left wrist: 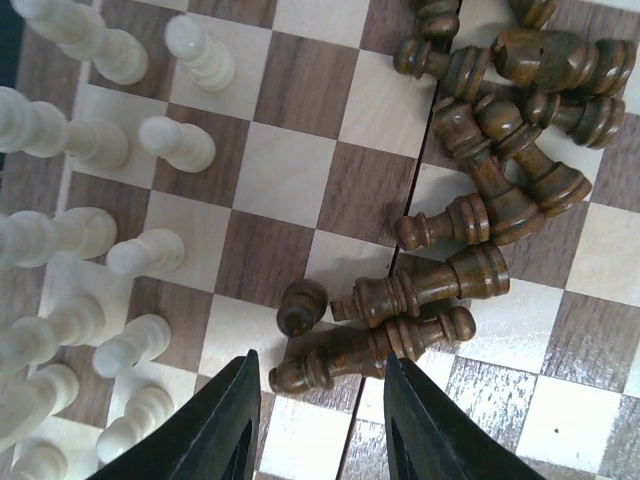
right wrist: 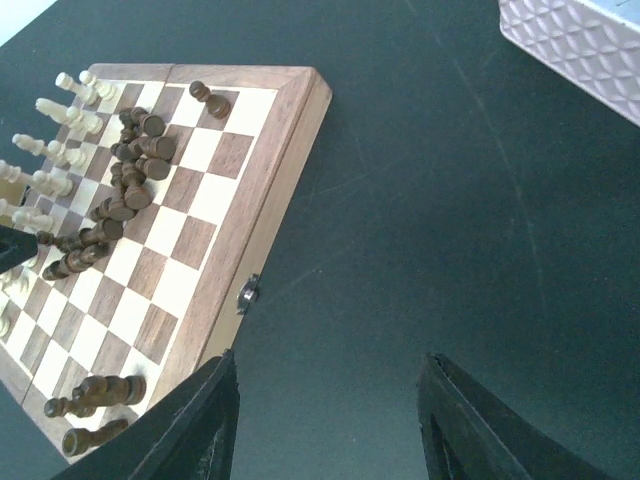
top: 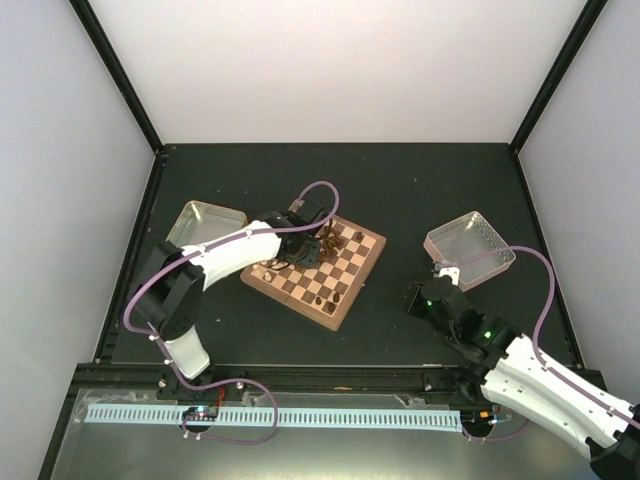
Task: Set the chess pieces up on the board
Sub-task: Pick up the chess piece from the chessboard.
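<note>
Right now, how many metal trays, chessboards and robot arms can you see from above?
metal trays: 2
chessboard: 1
robot arms: 2
Total: 5

Glossy turned-wood chess pieces (left wrist: 420, 290) lie on the smooth wooden board (left wrist: 290, 180) (matt black tabletop (right wrist: 450, 250) beneath).
</note>
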Available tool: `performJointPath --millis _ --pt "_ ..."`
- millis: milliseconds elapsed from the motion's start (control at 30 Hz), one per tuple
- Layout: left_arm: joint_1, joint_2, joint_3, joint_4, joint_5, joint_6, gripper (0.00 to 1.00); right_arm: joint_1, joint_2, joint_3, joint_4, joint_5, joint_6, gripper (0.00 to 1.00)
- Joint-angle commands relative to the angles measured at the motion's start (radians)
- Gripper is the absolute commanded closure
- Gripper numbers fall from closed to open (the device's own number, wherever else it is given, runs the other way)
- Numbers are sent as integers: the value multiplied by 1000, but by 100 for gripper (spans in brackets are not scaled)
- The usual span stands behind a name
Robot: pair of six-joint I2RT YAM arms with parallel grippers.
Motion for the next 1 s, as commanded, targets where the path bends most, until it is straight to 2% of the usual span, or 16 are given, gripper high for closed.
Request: performJointPath --millis 0,167,400,633,967 --pt "12 27 46 47 5 33 63 -3 17 44 23 89 19 50" --pt "23 45 50 70 -25 51 57 -2 42 69 21 127 -3 50" --pt "50 73 42 74 -8 65 68 -3 94 90 26 143 -4 51" --pt "61 87 13 100 32 88 71 -3 156 118 40 137 -28 51" --pt "66 85 -9 107 47 94 90 -3 176 136 45 136 -38 54"
